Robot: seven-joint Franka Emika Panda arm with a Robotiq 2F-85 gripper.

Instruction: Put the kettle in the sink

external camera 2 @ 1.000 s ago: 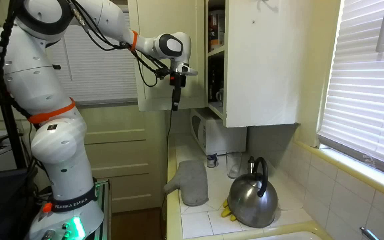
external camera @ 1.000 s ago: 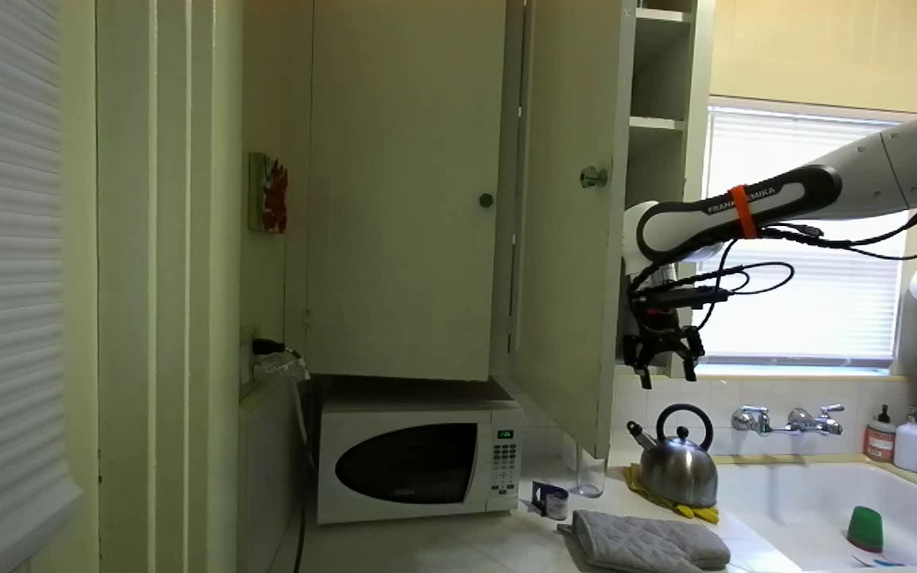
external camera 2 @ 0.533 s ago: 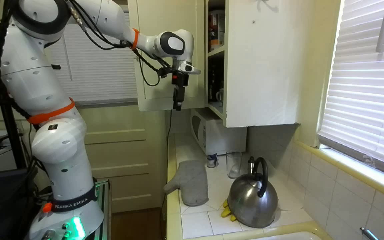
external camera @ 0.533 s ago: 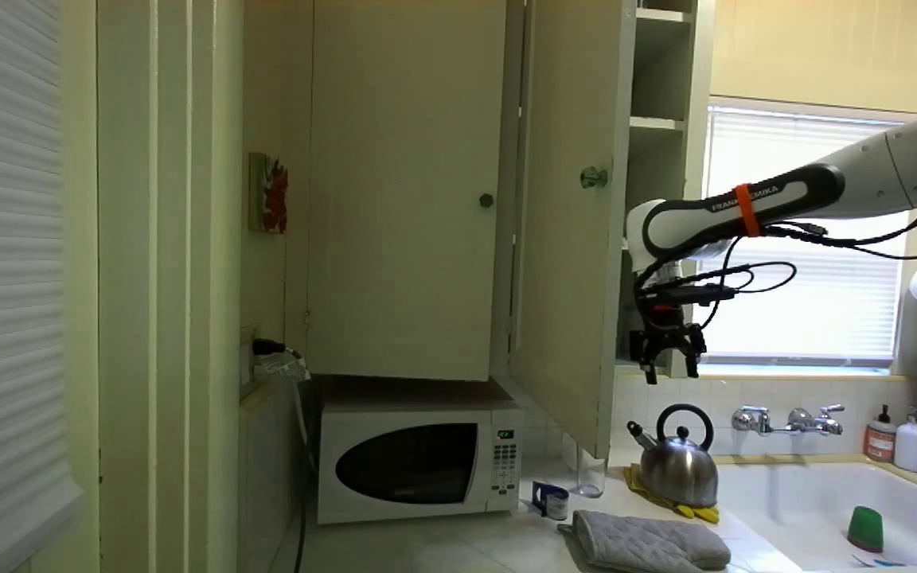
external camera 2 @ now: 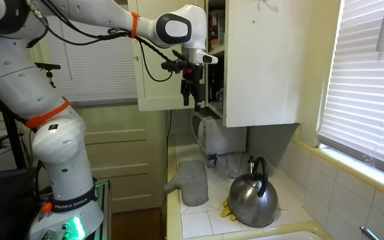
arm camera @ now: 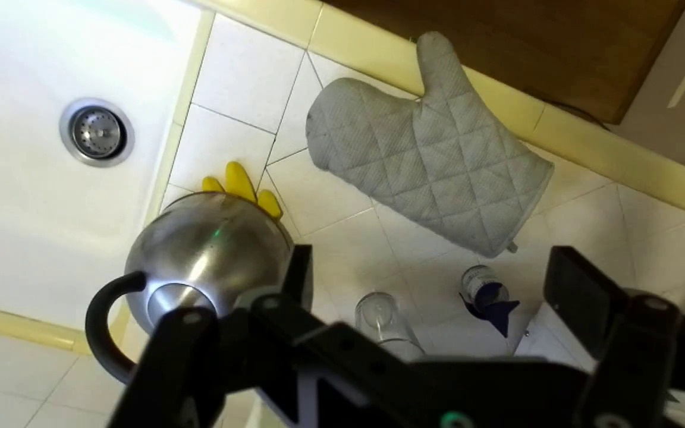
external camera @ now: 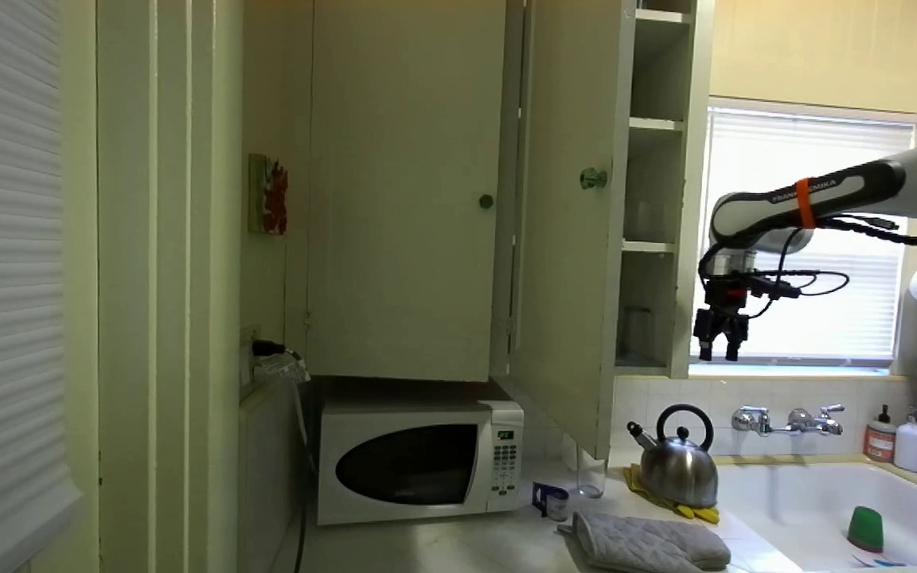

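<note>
Wrist view, and there's the steel kettle [arm camera: 214, 249] toward half past eight, up on the tiled counter [arm camera: 342, 249], just beside the sink [arm camera: 27, 238], which spreads from nine to eleven o'clock of it. The black handle [arm camera: 96, 327] bows out at eight, tips of a yellow glove [arm camera: 238, 181] poke from beneath around twelve to one, and a grey oven mitt [arm camera: 426, 148] lies at two. In an exterior view the spout [external camera: 646, 439] aims between ten and eleven; in an exterior view the same spout [external camera 2: 251, 165] shoots straight at twelve; in the wrist view I can't make it out. Upright in both exterior views, this kettle, its long axis running six to twelve, base to handle top. And the gripper [external camera: 719, 350]? Released, fingers [external camera: 733, 350] parted, hanging well above the kettle: toward half past twelve from it in an exterior view, toward eleven in an exterior view where the same gripper [external camera 2: 192, 105] dangles. In the sink a green scrubber [external camera: 865, 529] sits, between three and four o'clock from the kettle in an exterior view.
</note>
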